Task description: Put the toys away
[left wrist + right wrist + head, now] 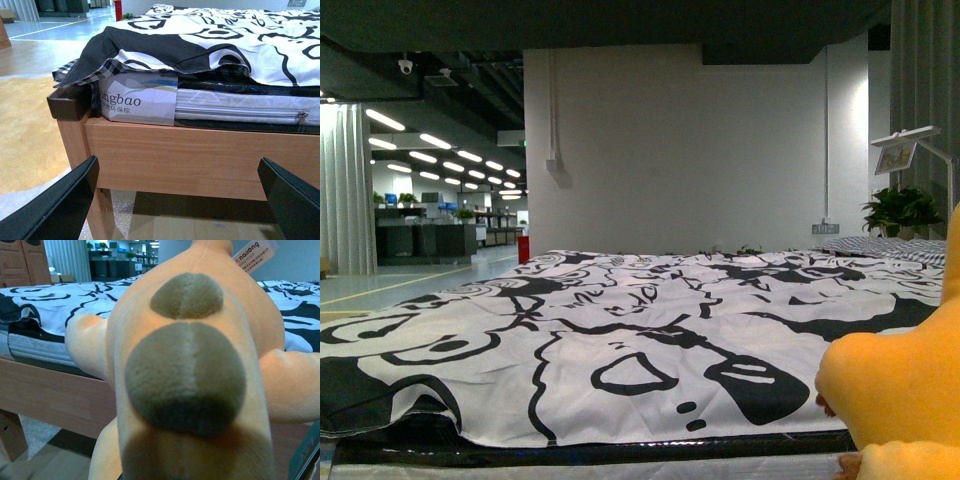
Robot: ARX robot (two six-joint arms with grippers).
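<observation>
The plush toy (190, 370) fills the right wrist view: orange-yellow, with two olive-brown round patches down its back and a paper tag (254, 252) at its far end. My right gripper is shut on it, and the jaws are hidden under the plush. In the front view the toy (905, 390) bulges in at the lower right corner, level with the near edge of the bed. My left gripper (175, 200) is open with nothing between its black fingers (55, 210). It sits low, facing the bed's wooden side rail (200, 160).
A bed with a black-and-white patterned cover (620, 340) spans the front view. A zipped mattress (240, 107) lies on the wooden frame, which has a dark corner post (70, 102). A potted plant (900, 210) and a white wall stand behind the bed. Open floor lies to the left.
</observation>
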